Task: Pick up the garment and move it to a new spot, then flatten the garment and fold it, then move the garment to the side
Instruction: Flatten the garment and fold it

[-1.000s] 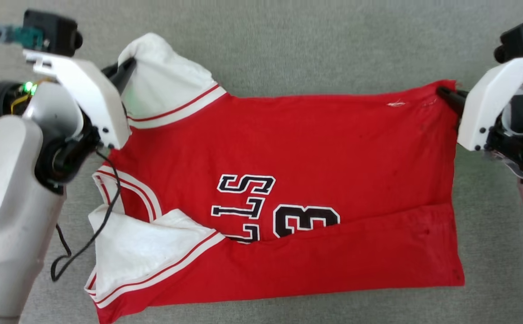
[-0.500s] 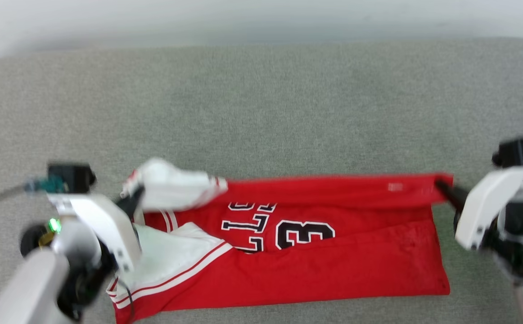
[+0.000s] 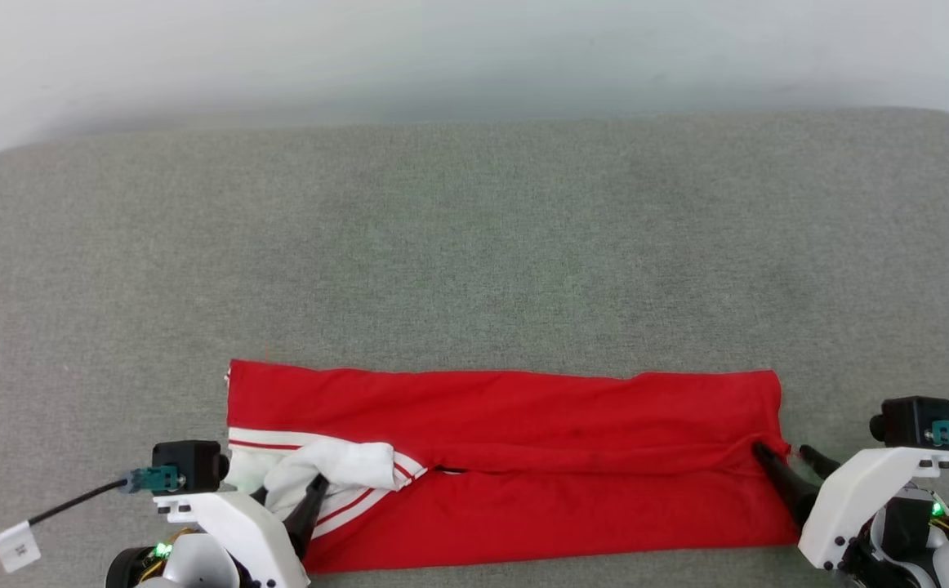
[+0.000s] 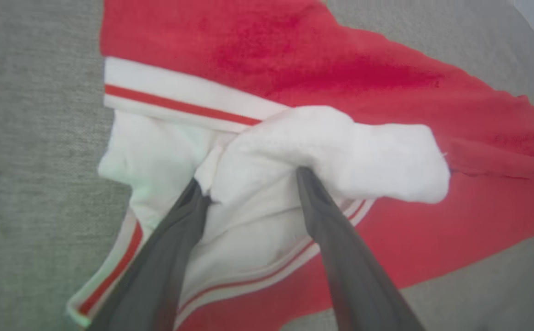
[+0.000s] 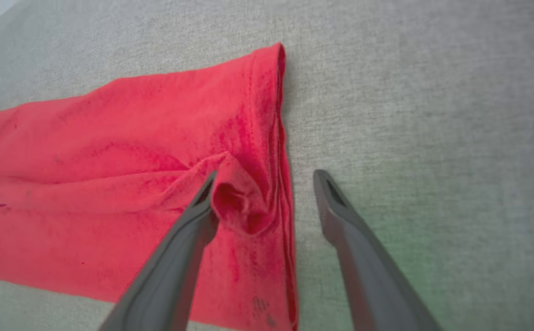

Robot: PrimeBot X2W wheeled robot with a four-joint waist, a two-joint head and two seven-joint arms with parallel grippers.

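While both pairs of fingers are spread wide, the left gripper [image 3: 287, 490] is set at the bunched white sleeve [image 3: 336, 461] and the right gripper [image 3: 781, 447] at the red hem corner. The garment [image 3: 523, 425] is laid released, folded lengthwise, on the grey surface [image 3: 474, 245].

The shirt [image 3: 523, 425] now lies doubled lengthwise. The far edge I held stretched is down over the near half, so the black letters and number are covered. My left gripper [image 3: 288, 492] has let go of the white sleeve [image 3: 344, 461] and my right gripper [image 3: 781, 447] of the hem corner — both sets of jaws stand apart. My head has tipped up — a pale wall [image 3: 474, 57] shows.
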